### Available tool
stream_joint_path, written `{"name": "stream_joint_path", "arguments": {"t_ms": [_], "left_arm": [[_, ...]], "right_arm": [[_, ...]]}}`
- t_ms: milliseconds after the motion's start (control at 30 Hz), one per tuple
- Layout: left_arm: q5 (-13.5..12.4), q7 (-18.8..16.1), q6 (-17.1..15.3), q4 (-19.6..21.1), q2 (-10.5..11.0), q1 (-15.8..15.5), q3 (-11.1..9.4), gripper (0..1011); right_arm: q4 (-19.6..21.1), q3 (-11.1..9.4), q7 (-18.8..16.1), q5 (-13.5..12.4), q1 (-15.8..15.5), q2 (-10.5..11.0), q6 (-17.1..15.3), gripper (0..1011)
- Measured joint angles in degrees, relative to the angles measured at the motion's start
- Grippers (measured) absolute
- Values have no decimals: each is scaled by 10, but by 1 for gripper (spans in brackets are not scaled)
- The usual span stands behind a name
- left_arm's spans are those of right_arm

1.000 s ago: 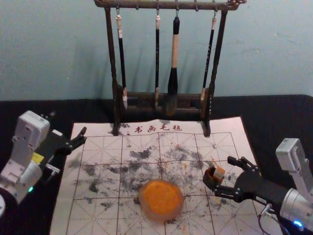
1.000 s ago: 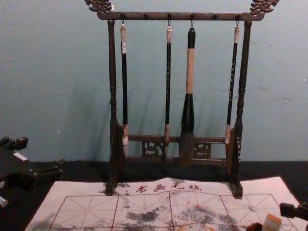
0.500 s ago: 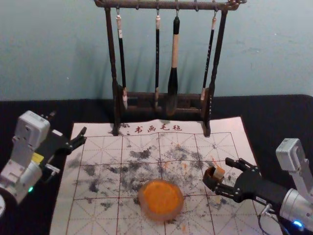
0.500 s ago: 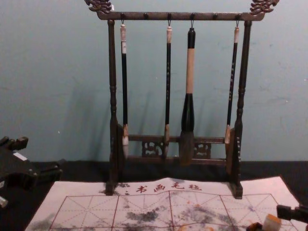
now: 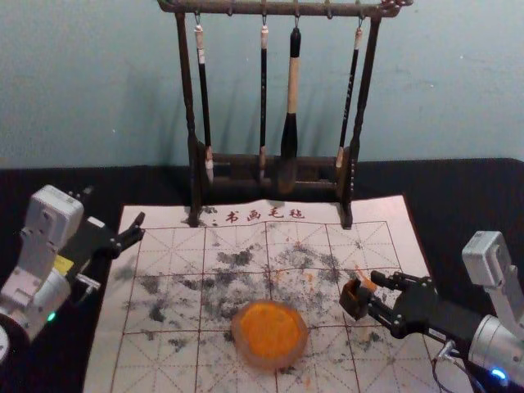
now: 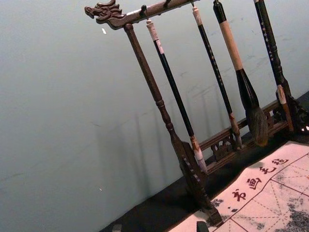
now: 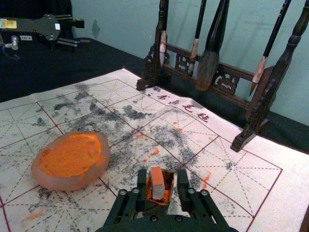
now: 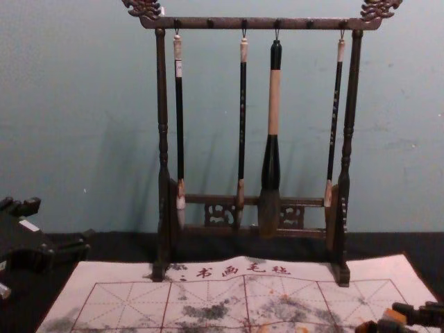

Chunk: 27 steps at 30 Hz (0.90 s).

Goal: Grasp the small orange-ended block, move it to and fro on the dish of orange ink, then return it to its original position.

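Observation:
My right gripper (image 5: 369, 286) is at the small dark box (image 5: 351, 301) on the mat's right side. In the right wrist view, the white, orange-ended block (image 7: 157, 182) stands tilted in the box (image 7: 169, 180); the right gripper (image 7: 161, 180) is partly open, its fingers either side with gaps. Its fingers hide much of the block (image 5: 368, 283) in the head view. The dish of orange ink (image 5: 270, 334) sits left of the box. My left gripper (image 5: 115, 210) is parked open at the mat's far left; its tips edge into the left wrist view, the left gripper (image 6: 159, 227) holding nothing.
A dark wooden rack (image 5: 188, 106) with several hanging brushes stands at the mat's back edge, before the wall. The grid-lined mat (image 5: 164, 360) carries grey and orange stains and lies on a black cloth (image 5: 454, 213).
The right gripper's fingers have drawn closer together around the block and box, and the upper finger has moved left. The left arm, dish and rack have stayed where they were.

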<state>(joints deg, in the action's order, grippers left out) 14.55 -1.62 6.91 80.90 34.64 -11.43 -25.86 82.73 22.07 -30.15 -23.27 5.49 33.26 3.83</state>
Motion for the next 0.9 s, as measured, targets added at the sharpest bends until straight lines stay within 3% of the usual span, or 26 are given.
{"name": "stream_joint_path", "arguments": {"t_ms": [100, 333, 900], "left_arm": [[0, 0, 0, 0, 0, 0, 0, 1001], [0, 0, 0, 0, 0, 0, 0, 1001], [0, 0, 0, 0, 0, 0, 0, 1001]], "right_arm": [[0, 0, 0, 0, 0, 0, 0, 256], [0, 0, 0, 0, 0, 0, 0, 95], [0, 0, 0, 0, 0, 0, 0, 94]]}}
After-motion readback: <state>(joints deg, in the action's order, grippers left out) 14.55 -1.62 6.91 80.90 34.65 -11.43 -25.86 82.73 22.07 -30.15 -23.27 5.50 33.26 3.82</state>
